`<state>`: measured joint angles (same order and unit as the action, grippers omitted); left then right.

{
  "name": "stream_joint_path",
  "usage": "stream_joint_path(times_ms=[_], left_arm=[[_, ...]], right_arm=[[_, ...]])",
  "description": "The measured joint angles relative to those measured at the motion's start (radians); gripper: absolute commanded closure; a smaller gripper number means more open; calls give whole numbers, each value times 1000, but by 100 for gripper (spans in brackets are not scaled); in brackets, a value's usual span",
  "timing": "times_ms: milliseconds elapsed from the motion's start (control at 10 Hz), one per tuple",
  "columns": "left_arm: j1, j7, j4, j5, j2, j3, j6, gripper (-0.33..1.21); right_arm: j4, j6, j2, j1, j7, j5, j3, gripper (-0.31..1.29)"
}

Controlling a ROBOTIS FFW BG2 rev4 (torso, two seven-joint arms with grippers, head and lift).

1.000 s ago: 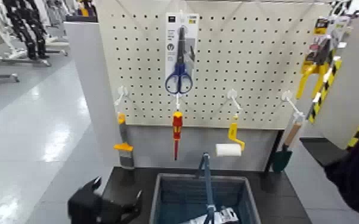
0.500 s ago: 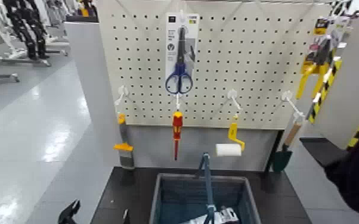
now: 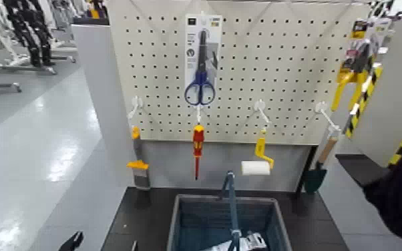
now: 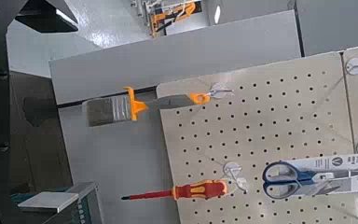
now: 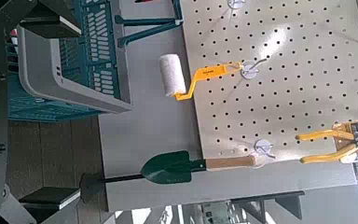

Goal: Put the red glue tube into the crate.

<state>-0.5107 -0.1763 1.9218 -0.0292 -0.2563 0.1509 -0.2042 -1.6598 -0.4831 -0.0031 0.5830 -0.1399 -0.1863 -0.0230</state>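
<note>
the blue-grey crate [image 3: 278, 217] stands at the near side, below the pegboard [image 3: 244, 67]; a pale thing [image 3: 254, 241] lies inside it, beyond the bar handle [image 3: 234, 207] to the right, and a sliver of red shows by the crate in the right wrist view; whether either is the red glue tube i cannot tell (no full label is in sight); the left gripper [image 3: 103, 245] is at the near left, beside the crate and apart from it, its jaws wide open with nothing between them; the right gripper [image 5: 79, 113] waits at the near right, also wide open and empty; my judgement is that the placing is probably done, leaving only the left arm to clear away.
</note>
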Motion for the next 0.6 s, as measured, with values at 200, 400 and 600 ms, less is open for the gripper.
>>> stream_joint_path(times_ms=[200, 400, 600], left_arm=[[1, 1, 0, -2, -2, 2, 0, 4], [3, 1, 0, -4, -2, 3, 2, 4], [5, 4, 0, -4, -3, 4, 4, 4]], right_arm=[[-3, 0, 0, 0, 8, 12, 0, 11], [-15, 4, 0, 3, 36, 36, 0, 11], [-25, 15, 0, 9, 58, 55, 4, 11]])
